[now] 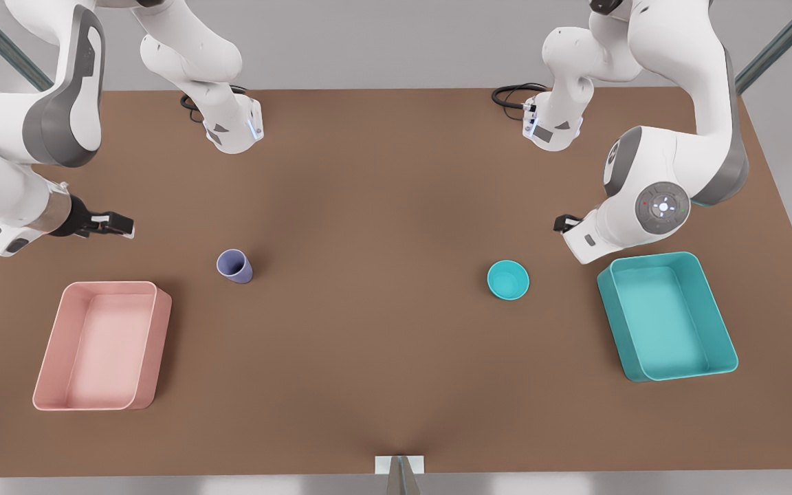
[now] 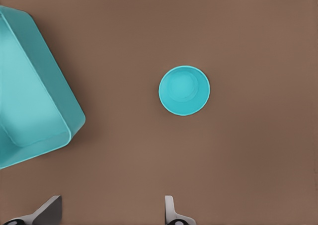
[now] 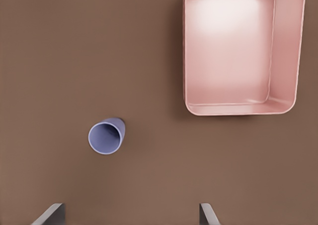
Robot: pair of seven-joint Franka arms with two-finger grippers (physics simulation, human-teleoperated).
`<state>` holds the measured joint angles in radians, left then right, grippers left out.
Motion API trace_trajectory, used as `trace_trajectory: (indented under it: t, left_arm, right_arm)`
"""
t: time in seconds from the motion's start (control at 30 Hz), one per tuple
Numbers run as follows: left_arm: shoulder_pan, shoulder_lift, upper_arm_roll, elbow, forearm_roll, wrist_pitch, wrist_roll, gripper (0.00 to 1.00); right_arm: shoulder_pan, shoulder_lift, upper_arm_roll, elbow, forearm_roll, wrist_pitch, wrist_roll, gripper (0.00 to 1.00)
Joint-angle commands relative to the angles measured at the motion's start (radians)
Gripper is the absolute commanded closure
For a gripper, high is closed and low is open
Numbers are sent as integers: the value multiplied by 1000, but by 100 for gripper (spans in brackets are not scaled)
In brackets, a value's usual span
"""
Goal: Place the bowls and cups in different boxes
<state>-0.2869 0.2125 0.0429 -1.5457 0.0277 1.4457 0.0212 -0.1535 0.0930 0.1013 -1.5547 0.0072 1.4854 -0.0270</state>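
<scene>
Teal bowl (image 1: 508, 280) sits upright on the brown tabletop (image 1: 382, 206), at about 9 o'clock from the teal box (image 1: 667, 316); lavender cup (image 1: 234, 265) stands at 2 o'clock from the pink box (image 1: 100, 346). Left gripper (image 2: 112, 212) hovers near the bowl, right gripper (image 3: 131, 215) near the cup, both with jaws spread and empty. Both look light, stiff, slick plastic, so I'd pinch across a rim wall.

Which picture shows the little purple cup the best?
The right wrist view: it looks almost straight down into the small lavender tapered cup, standing upright on the brown table near the pale pink rectangular tray, with the right gripper open. The front view shows the cup farther off.
</scene>
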Motion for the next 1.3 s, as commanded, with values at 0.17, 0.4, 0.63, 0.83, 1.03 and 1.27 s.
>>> trace_trajectory:
  t: [0.17,0.4,0.63,0.83,1.03,1.27]
  left_arm:
    - [-6,200,8,-163,-257,481,17,0]
    - [21,346,9,-312,-387,654,394,0]
    - [41,390,2,-330,-497,651,465,49]
    - [41,383,5,-324,-514,608,467,79]
    - [113,303,150,25,-184,331,367,79]
    - [440,559,109,466,-164,326,370,79]
  right_arm:
    - [91,117,12,-18,2,134,24,0]
    - [147,-19,15,-594,-6,770,148,0]
    - [147,-7,15,-775,7,1009,196,0]
    - [132,53,12,-789,7,1007,194,0]
    - [131,103,11,-815,7,1000,193,0]
    - [121,149,11,-812,5,1007,187,27]
